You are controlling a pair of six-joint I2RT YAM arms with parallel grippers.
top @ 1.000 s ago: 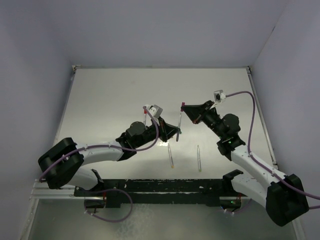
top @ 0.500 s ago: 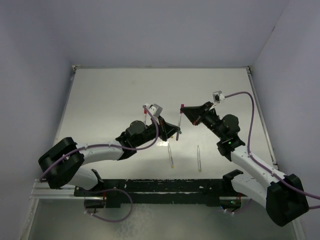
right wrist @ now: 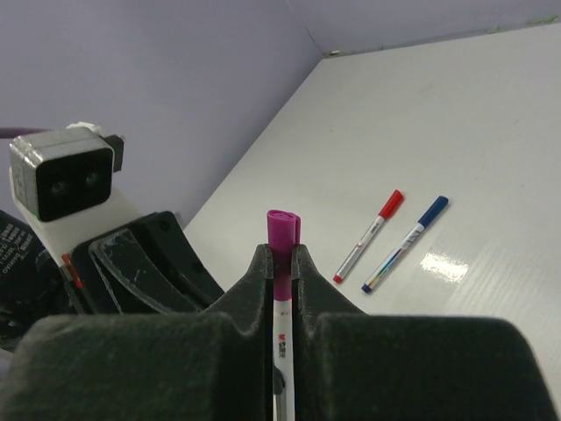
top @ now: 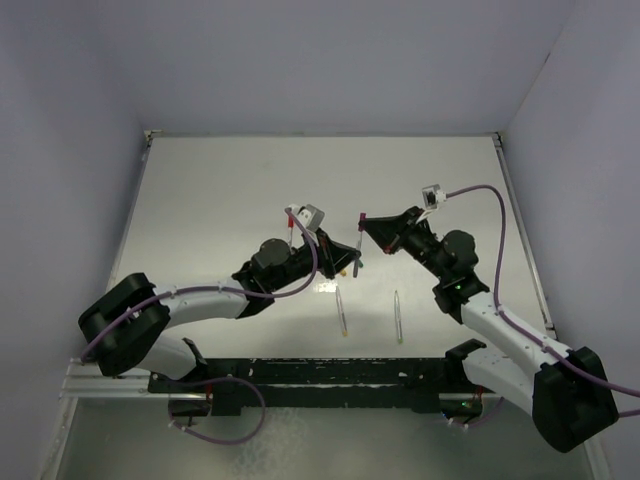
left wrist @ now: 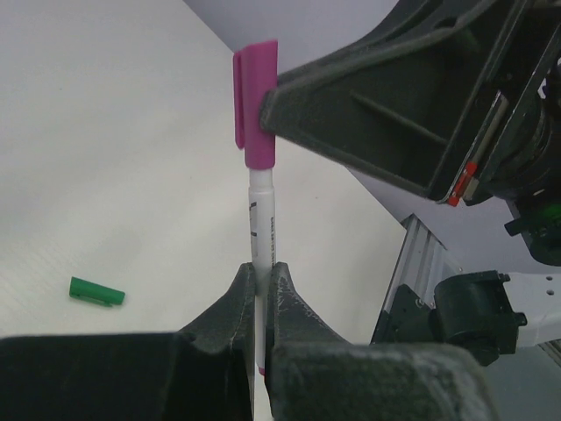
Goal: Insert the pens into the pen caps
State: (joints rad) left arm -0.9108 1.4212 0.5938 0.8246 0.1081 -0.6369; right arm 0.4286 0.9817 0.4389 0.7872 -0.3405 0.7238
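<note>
Soft even overhead light, glossy white tabletop [top: 230, 200] bright, small glare patch [right wrist: 443, 266] on it (also in top view), shadows faint, black right gripper fingers [right wrist: 131, 368] blurred close up, distance sharper.

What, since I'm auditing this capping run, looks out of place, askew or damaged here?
Nothing stands out. The magenta-purple plastic cap sits straight on the thin white pen, held between the left gripper and right gripper. The small green plastic cap lies loose on the white table, simply not yet used.

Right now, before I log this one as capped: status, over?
Left gripper shut on thin white pen. Right gripper shut on stubby magenta plastic cap, sitting over pen's end. Nothing between them.
</note>
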